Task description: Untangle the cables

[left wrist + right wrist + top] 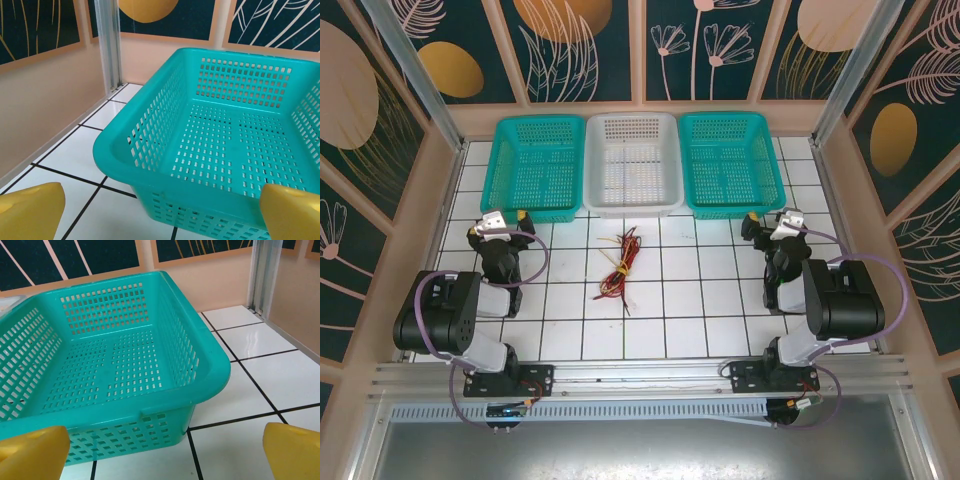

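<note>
The cables point(619, 264) lie in a tangled bundle of thin red, yellow and black wires on the white tiles at the table's middle, in front of the white basket. My left gripper point(507, 219) rests far to their left, open, its yellow fingertips point(30, 210) wide apart with nothing between them, facing the left teal basket point(165, 165). My right gripper point(768, 220) sits far to the cables' right, open too, its yellow fingertips point(32, 450) spread with nothing between them before the right teal basket point(165, 405).
Three baskets stand in a row at the back: teal point(534, 166), white point(631, 163), teal point(731, 163). Walls and metal posts point(107, 45) enclose the tiled table. Both arm bases point(500, 380) sit at the near edge.
</note>
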